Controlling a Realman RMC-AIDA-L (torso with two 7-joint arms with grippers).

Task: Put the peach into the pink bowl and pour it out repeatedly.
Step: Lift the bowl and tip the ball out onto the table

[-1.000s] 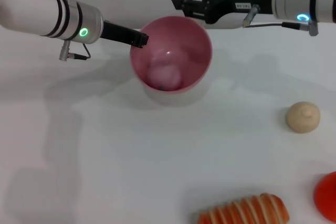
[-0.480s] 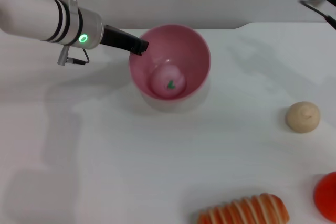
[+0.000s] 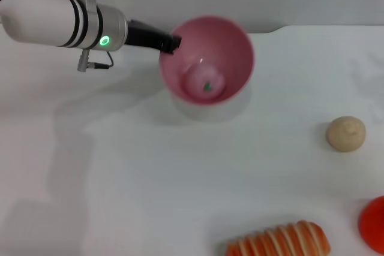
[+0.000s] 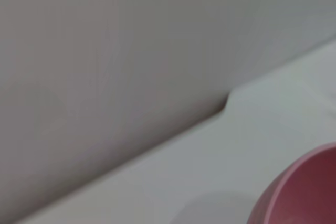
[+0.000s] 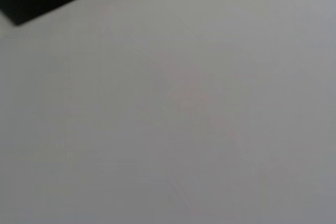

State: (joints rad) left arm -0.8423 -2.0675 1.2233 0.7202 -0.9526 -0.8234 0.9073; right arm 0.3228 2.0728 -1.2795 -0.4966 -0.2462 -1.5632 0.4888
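Peach [image 3: 204,81] sits inside the pink bowl [image 3: 240,46], low against the near wall, leaf mark facing up. The bowl is tipped a little, mouth toward the head camera, and it looks lifted off the white table [image 3: 180,166], with its shadow below. Your left gripper [image 3: 172,42] is clamped on the bowl's rim on the robot's left side, one finger inside the wall and one outside, so it's gripping the bowl. Right arm isn't in the head view, and its wrist view shows only blank surface, so I can't tell its jaw state. What matters for the pour, as I read it: the peach lies to the right of the jaws, across the bowl, and the left arm is the only one placed to roll it out. Beige ball [image 3: 346,133], striped bread [image 3: 281,241] and red object [image 3: 373,223] sit well apart to the right.
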